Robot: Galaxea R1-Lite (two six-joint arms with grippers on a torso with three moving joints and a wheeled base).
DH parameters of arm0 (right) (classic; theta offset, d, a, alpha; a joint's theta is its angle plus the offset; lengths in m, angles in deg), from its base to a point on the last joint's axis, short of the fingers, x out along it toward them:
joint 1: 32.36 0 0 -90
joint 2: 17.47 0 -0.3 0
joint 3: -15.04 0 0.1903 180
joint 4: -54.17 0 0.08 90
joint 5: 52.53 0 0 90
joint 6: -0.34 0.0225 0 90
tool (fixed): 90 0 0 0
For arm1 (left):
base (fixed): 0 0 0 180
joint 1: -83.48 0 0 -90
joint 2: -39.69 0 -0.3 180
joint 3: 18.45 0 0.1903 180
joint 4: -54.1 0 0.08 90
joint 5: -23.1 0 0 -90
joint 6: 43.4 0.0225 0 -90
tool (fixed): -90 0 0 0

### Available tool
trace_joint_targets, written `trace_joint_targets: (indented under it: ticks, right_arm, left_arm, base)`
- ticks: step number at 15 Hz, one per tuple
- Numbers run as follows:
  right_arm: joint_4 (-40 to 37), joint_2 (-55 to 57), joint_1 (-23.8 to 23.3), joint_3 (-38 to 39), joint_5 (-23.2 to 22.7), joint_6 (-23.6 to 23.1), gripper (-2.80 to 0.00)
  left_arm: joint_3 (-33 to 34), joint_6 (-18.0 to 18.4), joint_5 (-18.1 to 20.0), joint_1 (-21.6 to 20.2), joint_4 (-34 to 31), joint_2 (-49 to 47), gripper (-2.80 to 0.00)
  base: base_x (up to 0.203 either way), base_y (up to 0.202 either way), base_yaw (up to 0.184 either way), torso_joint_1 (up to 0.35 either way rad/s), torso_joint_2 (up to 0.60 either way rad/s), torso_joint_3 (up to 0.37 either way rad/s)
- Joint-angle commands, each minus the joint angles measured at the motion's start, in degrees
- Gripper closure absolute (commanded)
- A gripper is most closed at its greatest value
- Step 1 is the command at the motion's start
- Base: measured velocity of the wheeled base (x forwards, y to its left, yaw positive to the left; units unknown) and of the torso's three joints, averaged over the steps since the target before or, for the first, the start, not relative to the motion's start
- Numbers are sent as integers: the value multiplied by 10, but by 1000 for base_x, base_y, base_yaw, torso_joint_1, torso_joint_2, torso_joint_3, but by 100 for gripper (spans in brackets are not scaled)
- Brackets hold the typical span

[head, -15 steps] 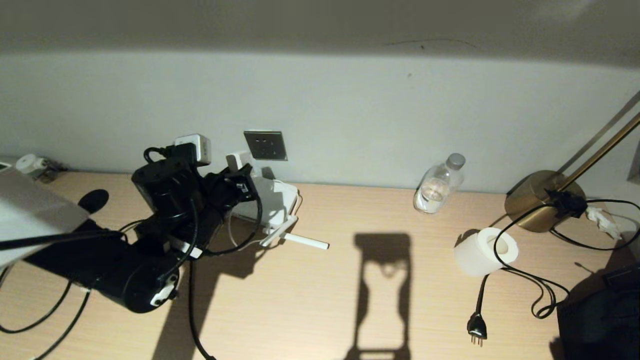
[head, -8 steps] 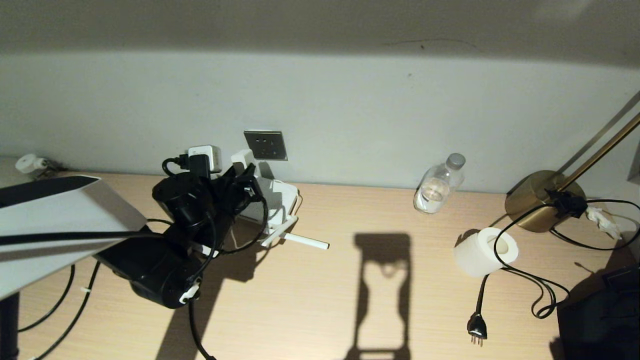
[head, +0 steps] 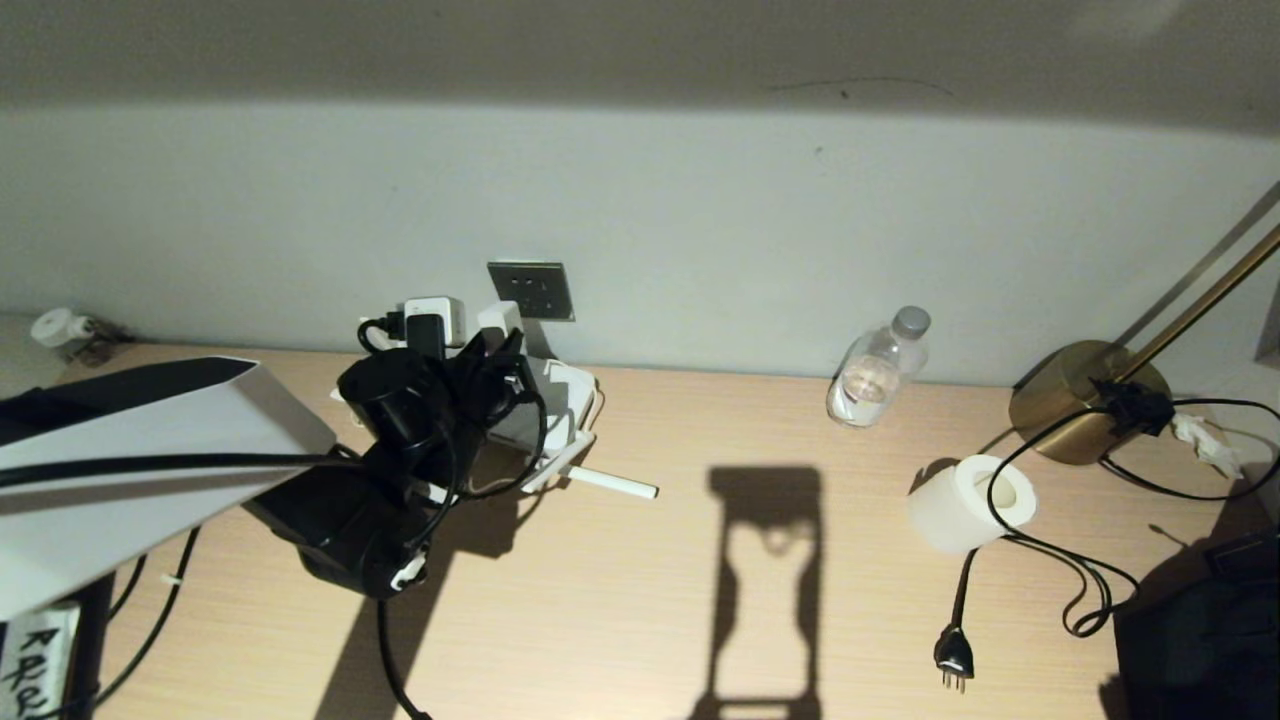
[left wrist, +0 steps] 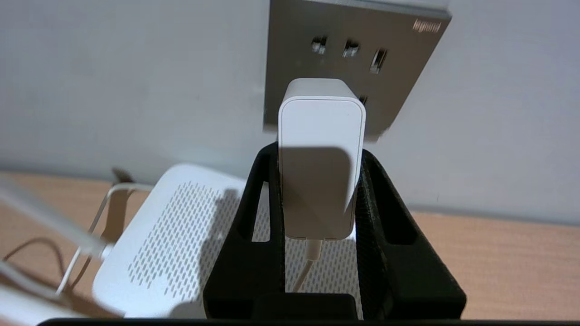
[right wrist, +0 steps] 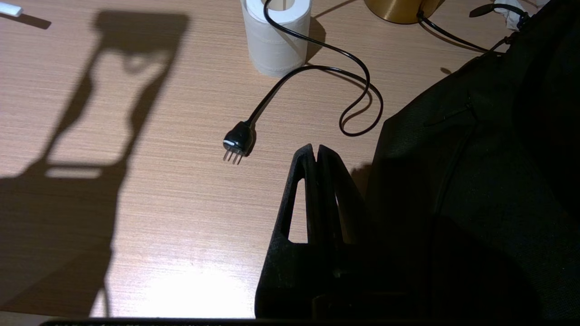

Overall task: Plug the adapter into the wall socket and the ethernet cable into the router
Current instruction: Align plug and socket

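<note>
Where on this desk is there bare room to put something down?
Bare wood lies between the router and the toilet roll, in front of the bottle. Crowded: the left gripper over the router, and cords around the lamp base and black plug.

A home or hotel desk corner: a pale wood-grain desktop (head: 760, 620) against a plain white wall (head: 800, 200), with a brass lamp base (head: 1060, 400), white toilet-paper roll (head: 965, 505), and clear plastic water bottle (head: 878, 368).

left gripper (head: 497, 335) with white adapter (head: 500, 318) just below-left of grey wall socket (head: 531, 290), above router (head: 560, 400)
</note>
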Motion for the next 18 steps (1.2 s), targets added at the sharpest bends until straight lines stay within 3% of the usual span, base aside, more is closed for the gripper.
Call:
trace_joint_targets:
  ticks: [1,8,18]
  right_arm:
    - [-1,1,0,0,-1,0,0]
    - [-1,0,0,0,0,0,0]
    - [-1,0,-1,0,-1,0,0]
  left_arm:
    - [-28,9,4,0,5,-13,0]
    - [0,19,3,10,5,28,0]
    - [239,13,-1,7,5,181,0]
  base:
    - [0,0,0,0,0,0]
    - [0,0,0,0,0,0]
    - [0,0,0,0,0,0]
